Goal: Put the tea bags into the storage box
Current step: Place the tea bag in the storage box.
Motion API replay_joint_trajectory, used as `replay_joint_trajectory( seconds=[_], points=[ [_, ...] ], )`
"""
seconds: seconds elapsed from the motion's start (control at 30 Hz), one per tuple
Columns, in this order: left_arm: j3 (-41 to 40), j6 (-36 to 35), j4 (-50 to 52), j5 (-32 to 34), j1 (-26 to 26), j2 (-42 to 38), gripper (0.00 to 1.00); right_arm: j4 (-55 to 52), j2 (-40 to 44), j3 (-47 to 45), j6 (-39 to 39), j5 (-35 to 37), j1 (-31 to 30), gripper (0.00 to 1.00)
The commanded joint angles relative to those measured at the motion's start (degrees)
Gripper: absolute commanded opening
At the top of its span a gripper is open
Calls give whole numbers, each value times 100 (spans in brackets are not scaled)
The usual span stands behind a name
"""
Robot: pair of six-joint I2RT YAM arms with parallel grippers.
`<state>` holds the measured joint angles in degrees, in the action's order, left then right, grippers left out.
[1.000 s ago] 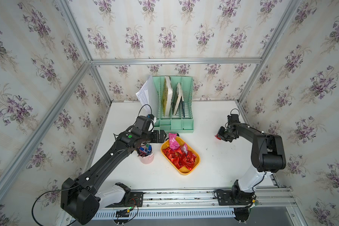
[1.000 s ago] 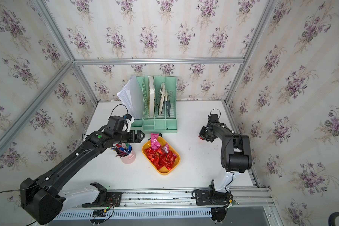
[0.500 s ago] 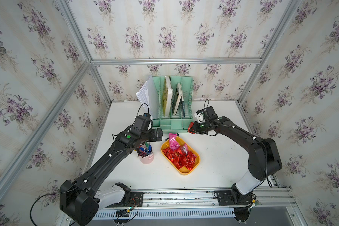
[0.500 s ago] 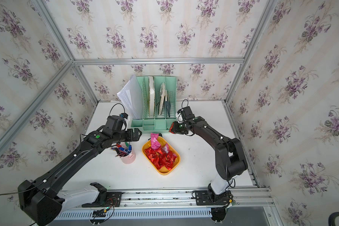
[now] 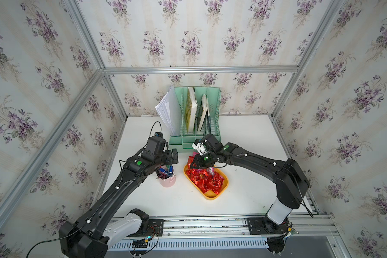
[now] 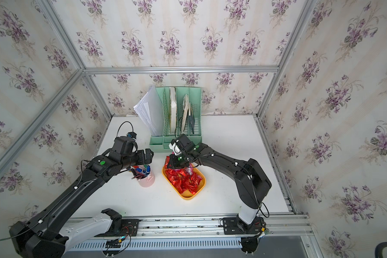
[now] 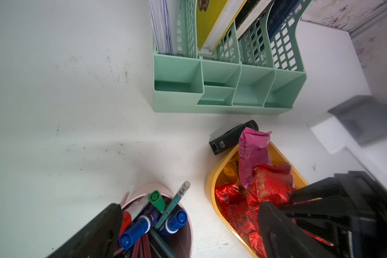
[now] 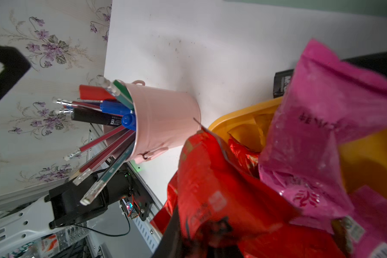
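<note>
The storage box (image 5: 222, 189) (image 6: 189, 197) is a shallow yellow-orange tray at mid-table, heaped with red foil tea bags (image 5: 207, 181) (image 6: 186, 181). A pink sachet (image 7: 253, 152) (image 8: 322, 116) stands up at its far end. My right gripper (image 5: 193, 164) (image 6: 169, 164) hangs over that far end, shut on a red tea bag (image 8: 210, 189) that reaches out past its jaws. My left gripper (image 5: 173, 156) (image 6: 148, 156) hovers above the pen cup, left of the tray. Its fingers stand wide apart in the left wrist view (image 7: 188, 234), with nothing between them.
A pink pen cup (image 5: 168, 182) (image 7: 143, 196) full of pens stands just left of the tray. A mint-green file organizer (image 5: 194, 140) with papers and books sits behind it at the back wall. A black stapler (image 7: 230, 138) lies between the organizer and the tray.
My right arm has swung from the right edge of the table across to the tray's far end, carrying the red tea bag. The left arm has hardly moved.
</note>
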<state>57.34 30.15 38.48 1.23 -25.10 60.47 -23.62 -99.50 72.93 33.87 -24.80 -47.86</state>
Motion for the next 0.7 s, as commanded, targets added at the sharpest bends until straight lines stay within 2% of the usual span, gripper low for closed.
replay_joint_trajectory(
  seconds=[0.0, 0.3, 0.4, 0.57, 0.67],
  points=[
    [-37, -38, 224, 5, 14, -168, 99, 601, -90, -152, 942, 83, -89, 21],
    [-194, -106, 562, -1, 23, -846, 99, 342, -371, -232, 1918, 779, -235, 21],
    [-288, -49, 592, 34, 24, -1044, 99, 36, -474, -147, 1948, 1084, -293, 20],
    [-345, -24, 628, 137, 23, -1223, 99, 84, -707, -125, 1950, 1128, -303, 23],
    [-337, -75, 651, 246, 27, -1290, 99, 176, -782, 29, 1881, 1126, -329, 30]
  ],
)
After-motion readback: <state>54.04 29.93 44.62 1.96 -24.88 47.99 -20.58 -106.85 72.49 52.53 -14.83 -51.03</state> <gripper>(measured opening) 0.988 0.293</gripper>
